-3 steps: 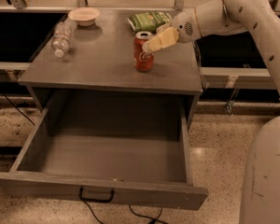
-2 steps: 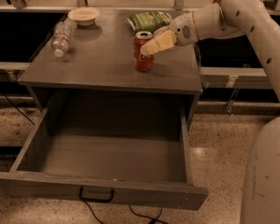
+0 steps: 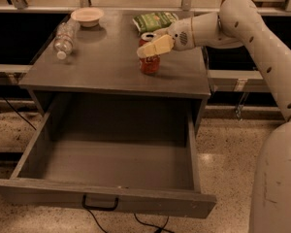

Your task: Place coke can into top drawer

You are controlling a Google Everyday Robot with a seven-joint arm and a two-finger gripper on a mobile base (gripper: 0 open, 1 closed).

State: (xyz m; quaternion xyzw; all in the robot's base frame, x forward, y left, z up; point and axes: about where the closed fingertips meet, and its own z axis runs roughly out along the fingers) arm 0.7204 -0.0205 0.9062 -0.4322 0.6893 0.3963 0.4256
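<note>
The coke can point(image 3: 150, 63) is red with a silver top and stands upright on the grey cabinet top, right of the middle. My gripper point(image 3: 148, 45) reaches in from the right at the can's upper part, and its cream-coloured end crosses in front of the can's top. The top drawer point(image 3: 106, 201) is pulled out wide below the cabinet top. It has a small black handle point(image 3: 100, 204) on its front, and its inside shows nothing in it.
A clear plastic bottle point(image 3: 64, 36) lies at the back left of the cabinet top point(image 3: 102, 67). A small white bowl point(image 3: 87, 16) stands behind it. A green snack bag point(image 3: 153, 20) lies at the back, behind the can. My white arm point(image 3: 262, 47) spans the right side.
My gripper has moved a little to the left, and its cream end now reaches across the can's upper part. The can and the drawer have not moved.
</note>
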